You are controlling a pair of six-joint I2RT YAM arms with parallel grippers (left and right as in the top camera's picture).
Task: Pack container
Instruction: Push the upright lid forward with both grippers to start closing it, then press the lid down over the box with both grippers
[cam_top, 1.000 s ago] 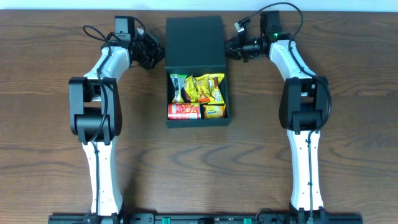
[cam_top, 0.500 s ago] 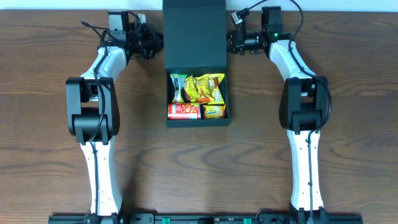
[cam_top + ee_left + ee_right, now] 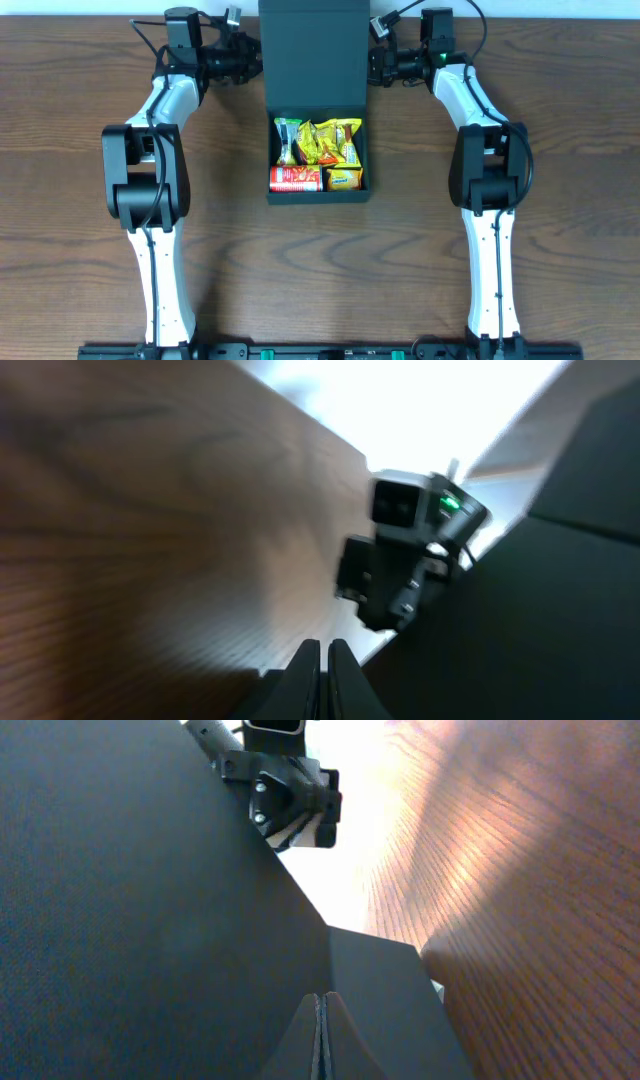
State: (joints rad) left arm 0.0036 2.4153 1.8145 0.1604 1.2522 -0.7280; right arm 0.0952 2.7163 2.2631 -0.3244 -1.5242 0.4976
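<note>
Lid (image 3: 311,50) higher; snack packets (image 3: 318,148) inside container (image 3: 318,196)

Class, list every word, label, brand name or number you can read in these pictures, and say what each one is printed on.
No text can be read in any view.
Print on the yellow snack packets inside the container: too small to read.
White lettering on the red can: too small and blurred to read.
Both wrist views: no lettering shows.
</note>
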